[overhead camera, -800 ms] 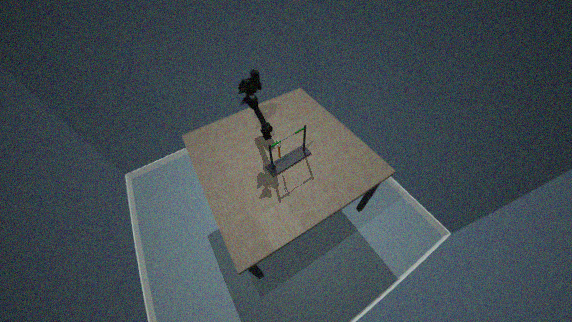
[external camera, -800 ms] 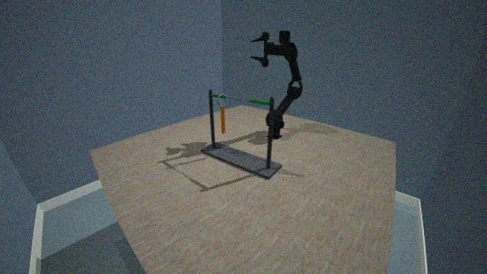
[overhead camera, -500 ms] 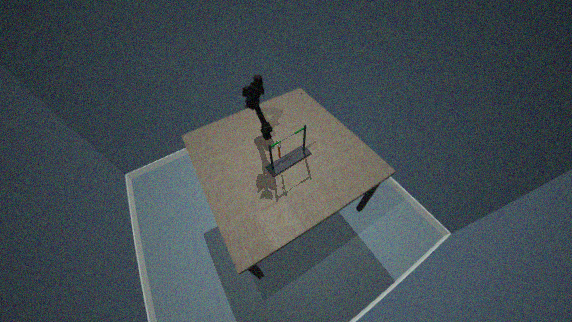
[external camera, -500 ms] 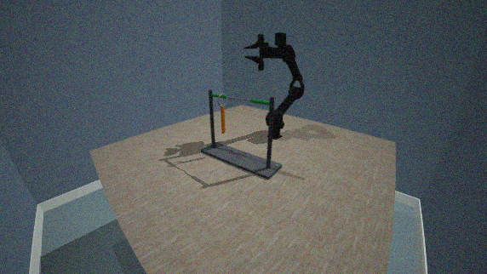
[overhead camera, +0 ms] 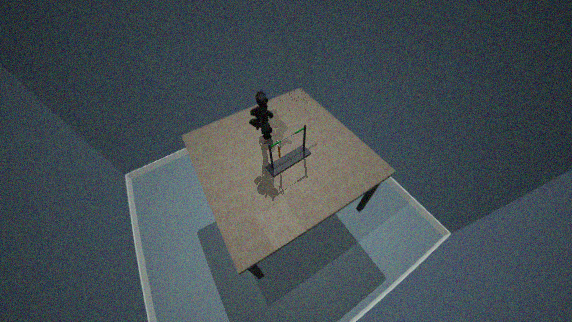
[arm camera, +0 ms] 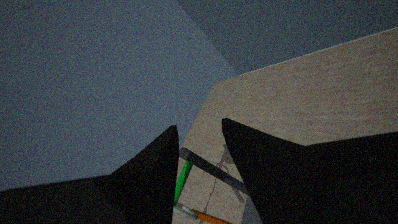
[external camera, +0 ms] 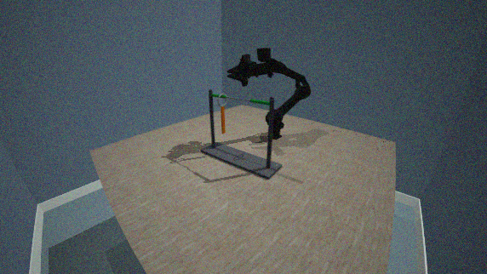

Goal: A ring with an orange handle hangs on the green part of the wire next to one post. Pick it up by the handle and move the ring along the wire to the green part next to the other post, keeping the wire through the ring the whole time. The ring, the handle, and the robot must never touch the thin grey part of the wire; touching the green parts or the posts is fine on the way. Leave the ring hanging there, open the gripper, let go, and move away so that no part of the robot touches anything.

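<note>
From the top view, the ring [overhead camera: 279, 144] [external camera: 222, 99] [arm camera: 186, 211] and its orange handle [overhead camera: 279, 151] [external camera: 222, 120] [arm camera: 212, 218] hang near the starting post [overhead camera: 271, 159] [external camera: 212, 123] [arm camera: 212, 171], with the carry to the other post [overhead camera: 304, 142] [external camera: 271, 132] still to be made. The black arm [overhead camera: 266, 131] [external camera: 291, 99] stands beside the wire frame; its gripper [overhead camera: 254, 117] [external camera: 228, 73] [arm camera: 199, 127] is too dark here for the finger gap to be judged.

In the exterior view, the handle points straight down and the ring sits at the inner end of the starting green part [overhead camera: 275, 144] [external camera: 216, 96] [arm camera: 183, 181], where contact with the thin grey wire [external camera: 239, 99] cannot be ruled out. The far green part [overhead camera: 300, 131] [external camera: 260, 101] has no ring on it. The gripper hangs above the wire, well apart from the handle, its fingers parted modestly. The grasp, the transfer, the release and the retreat all appear to lie ahead.

Seen from the wrist, the two dark fingertips stand part-way open with nothing held between them. Ring and handle show low in the view, partly cut off by its lower edge, and neither appears to be touched by the fingers
</note>
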### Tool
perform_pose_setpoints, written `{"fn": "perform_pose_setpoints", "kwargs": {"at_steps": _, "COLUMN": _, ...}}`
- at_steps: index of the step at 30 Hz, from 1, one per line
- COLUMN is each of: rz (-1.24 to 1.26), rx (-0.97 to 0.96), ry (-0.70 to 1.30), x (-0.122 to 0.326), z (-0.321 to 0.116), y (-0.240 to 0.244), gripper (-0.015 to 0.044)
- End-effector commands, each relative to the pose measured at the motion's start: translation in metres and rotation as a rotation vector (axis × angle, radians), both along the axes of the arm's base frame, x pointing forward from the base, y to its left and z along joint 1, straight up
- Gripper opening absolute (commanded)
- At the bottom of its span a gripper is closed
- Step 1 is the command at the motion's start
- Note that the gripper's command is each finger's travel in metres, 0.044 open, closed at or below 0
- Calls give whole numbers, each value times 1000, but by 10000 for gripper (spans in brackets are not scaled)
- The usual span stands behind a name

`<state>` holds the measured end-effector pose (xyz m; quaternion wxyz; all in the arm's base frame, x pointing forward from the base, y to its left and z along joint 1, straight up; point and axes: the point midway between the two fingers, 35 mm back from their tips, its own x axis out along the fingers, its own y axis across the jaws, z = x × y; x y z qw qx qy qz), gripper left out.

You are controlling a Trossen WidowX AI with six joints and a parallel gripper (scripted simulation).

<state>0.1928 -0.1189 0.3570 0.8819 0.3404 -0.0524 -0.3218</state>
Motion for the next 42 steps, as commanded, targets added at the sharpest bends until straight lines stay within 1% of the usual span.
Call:
{"fn": "perform_pose_setpoints", "kwargs": {"at_steps": 1, "rz": 86, "rx": -58, "ry": 82, "x": 17, "z": -27, "y": -1, "gripper": 160}}
{"fn": "perform_pose_setpoints", "kwargs": {"at_steps": 7, "rz": 255, "rx": -175, "ry": 207, "x": 39, "z": -80, "y": -1, "gripper": 160}}
{"fn": "perform_pose_setpoints", "kwargs": {"at_steps": 14, "rz": 456, "rx": -316, "ry": 301, "x": 48, "z": -143, "y": 4, "gripper": 160}}
{"fn": "perform_pose_setpoints", "kwargs": {"at_steps": 22, "rz": 676, "rx": -488, "ry": 333, "x": 38, "z": -209, "y": 22, "gripper": 160}}
{"fn": "perform_pose_setpoints", "kwargs": {"at_steps": 28, "rz": 808, "rx": -613, "ry": 309, "x": 17, "z": -248, "y": 44, "gripper": 160}}
{"fn": "perform_pose_setpoints", "kwargs": {"at_steps": 30, "rz": 829, "rx": -637, "ry": 299, "x": 13, "z": -254, "y": 48, "gripper": 160}}
{"fn": "perform_pose_setpoints", "kwargs": {"at_steps": 35, "rz": 831, "rx": -640, "ry": 298, "x": 13, "z": -254, "y": 49, "gripper": 160}}
{"fn": "perform_pose_setpoints", "kwargs": {"at_steps": 42, "rz": 822, "rx": -660, "ry": 285, "x": 35, "z": -236, "y": 49, "gripper": 160}}
